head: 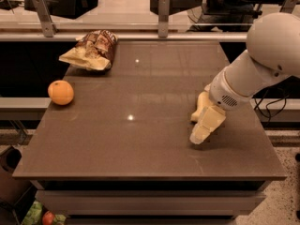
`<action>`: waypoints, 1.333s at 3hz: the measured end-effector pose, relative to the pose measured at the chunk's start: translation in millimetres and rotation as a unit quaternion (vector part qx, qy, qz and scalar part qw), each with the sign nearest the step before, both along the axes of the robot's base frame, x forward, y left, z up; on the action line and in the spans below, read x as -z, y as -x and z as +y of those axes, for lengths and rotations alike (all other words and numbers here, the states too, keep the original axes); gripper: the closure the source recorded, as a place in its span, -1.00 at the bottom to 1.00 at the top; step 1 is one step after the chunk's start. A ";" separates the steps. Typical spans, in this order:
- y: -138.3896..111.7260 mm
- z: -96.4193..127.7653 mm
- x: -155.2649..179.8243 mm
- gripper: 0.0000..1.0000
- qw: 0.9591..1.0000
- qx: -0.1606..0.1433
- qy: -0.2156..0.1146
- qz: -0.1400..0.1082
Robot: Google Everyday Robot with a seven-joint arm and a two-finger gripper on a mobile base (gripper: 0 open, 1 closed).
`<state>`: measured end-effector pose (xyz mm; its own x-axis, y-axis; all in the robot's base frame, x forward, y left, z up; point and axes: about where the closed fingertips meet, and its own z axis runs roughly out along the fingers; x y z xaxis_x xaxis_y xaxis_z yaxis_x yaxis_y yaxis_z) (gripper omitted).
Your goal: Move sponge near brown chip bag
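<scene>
- The sponge (207, 124) is at the right side of the table (136, 149), a little in front of the middle. It rests on the tabletop.
- The gripper (204, 116) is right at the sponge and is open. The jaws are spread wide rather than closed in on the soft block. Gripper and sponge are almost the same pale colour, so whether they touch cannot be made out.
- A small shadow lies on the table just under the gripper's lower end. Whether that end touches the surface cannot be told.
- The white arm (262, 55) comes in from the right edge and slopes down to the gripper.
- The brown chip bag (93, 49) lies at the far left corner of the table, its pale yellow end toward the left edge, well apart from the sponge.
- An orange (61, 92) sits at the left edge, nearer than the bag and apart from it.
</scene>
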<state>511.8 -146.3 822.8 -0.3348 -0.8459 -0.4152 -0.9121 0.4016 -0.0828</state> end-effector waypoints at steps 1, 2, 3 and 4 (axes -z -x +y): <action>-5.5 -10.2 6.4 -1.00 1.000 0.013 0.015 -0.003; -7.5 -12.6 13.1 -0.67 1.000 0.018 0.022 -0.011; -7.5 -12.3 11.9 -0.19 1.000 0.018 0.022 -0.011; -7.5 -12.2 4.8 0.26 1.000 0.018 0.022 -0.011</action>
